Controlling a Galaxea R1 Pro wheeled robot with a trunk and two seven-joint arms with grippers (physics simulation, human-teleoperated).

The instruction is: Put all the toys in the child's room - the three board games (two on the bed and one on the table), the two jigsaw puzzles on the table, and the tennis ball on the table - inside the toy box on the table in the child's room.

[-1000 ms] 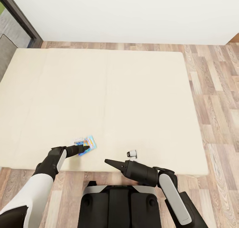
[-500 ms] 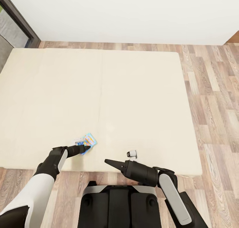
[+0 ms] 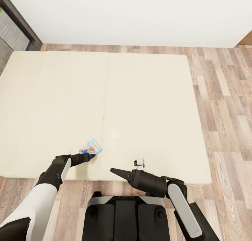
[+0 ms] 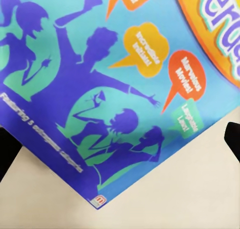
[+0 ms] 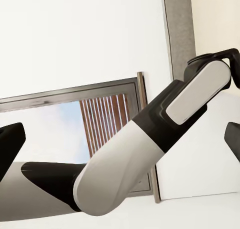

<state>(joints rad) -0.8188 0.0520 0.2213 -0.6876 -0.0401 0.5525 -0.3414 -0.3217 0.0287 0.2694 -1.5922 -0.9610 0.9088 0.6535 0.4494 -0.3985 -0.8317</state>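
A blue board game box (image 3: pixel 93 147) with bright cartoon print lies flat near the front edge of the cream bed (image 3: pixel 147 104). My left gripper (image 3: pixel 90 156) hovers at the box's near corner, fingers spread and open. Seen from the left wrist, the box lid (image 4: pixel 115 74) is very close, with the dark fingertips (image 4: pixel 7 151) at either side and the gripper (image 4: pixel 120 144) open over its corner. My right gripper (image 3: pixel 112 170) points left over the bed's front edge, open and holding nothing. The right wrist view looks between the open gripper (image 5: pixel 120 139) at my left arm (image 5: pixel 150 139).
Wood floor (image 3: pixel 227 129) runs along the bed's right side and behind it, up to a white wall (image 3: pixel 140 16). A dark door frame (image 3: pixel 19 20) stands at the far left. My base (image 3: pixel 126 216) is against the bed's front edge.
The whole picture has shifted, so the camera moved. The board game now shows slightly farther beyond my left fingertips. Both arms keep the same pose.
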